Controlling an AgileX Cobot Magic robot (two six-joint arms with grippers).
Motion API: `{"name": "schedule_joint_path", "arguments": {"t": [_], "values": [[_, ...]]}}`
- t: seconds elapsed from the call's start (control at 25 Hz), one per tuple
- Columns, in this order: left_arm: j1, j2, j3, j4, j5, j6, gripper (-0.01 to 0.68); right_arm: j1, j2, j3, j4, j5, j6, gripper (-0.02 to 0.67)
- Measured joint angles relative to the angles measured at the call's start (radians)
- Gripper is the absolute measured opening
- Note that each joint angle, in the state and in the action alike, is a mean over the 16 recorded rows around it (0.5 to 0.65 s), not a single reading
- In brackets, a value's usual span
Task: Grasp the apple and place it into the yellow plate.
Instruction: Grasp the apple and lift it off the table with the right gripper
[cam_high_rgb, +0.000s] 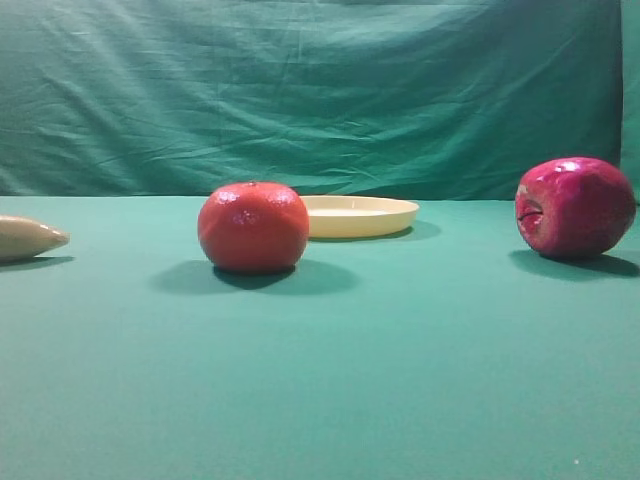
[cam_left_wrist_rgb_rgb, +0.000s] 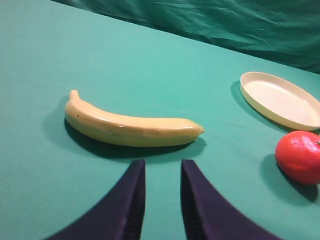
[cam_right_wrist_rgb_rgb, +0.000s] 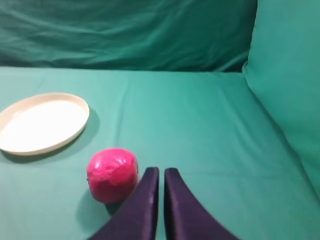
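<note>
The magenta-red apple (cam_high_rgb: 575, 207) rests on the green cloth at the far right, and no gripper shows in the exterior view. In the right wrist view the apple (cam_right_wrist_rgb_rgb: 111, 175) lies just left of my right gripper (cam_right_wrist_rgb_rgb: 161, 171), whose fingers are shut together on nothing. The pale yellow plate (cam_high_rgb: 390, 222) sits empty at the back centre, behind the orange-red fruit; it also appears as the plate (cam_right_wrist_rgb_rgb: 42, 122) left of and beyond the apple. My left gripper (cam_left_wrist_rgb_rgb: 163, 165) hovers near a banana with its fingers a little apart and empty; the plate (cam_left_wrist_rgb_rgb: 280, 100) lies to its far right.
An orange-red round fruit (cam_high_rgb: 253, 227) stands in front of the plate. A yellow banana (cam_left_wrist_rgb_rgb: 130, 127) lies at the left, only its tip (cam_high_rgb: 25, 238) showing in the exterior view. A green cloth backdrop (cam_high_rgb: 320, 90) hangs behind, and cloth (cam_right_wrist_rgb_rgb: 290, 90) rises at the right.
</note>
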Motion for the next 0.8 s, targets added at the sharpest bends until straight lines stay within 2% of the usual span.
{"name": "schedule_joint_path", "arguments": {"t": [0.4, 0.68, 0.8], "values": [[0.0, 0.0, 0.0, 0.0, 0.0, 0.0, 0.157, 0.009, 0.36, -0.263, 0.082, 0.262, -0.072, 0.0], [0.0, 0.0, 0.0, 0.0, 0.0, 0.0, 0.157, 0.081, 0.545, -0.401, 0.121, 0.297, -0.184, 0.0], [0.0, 0.0, 0.0, 0.0, 0.0, 0.0, 0.157, 0.119, 0.622, -0.458, 0.123, 0.295, -0.228, 0.022]]}}
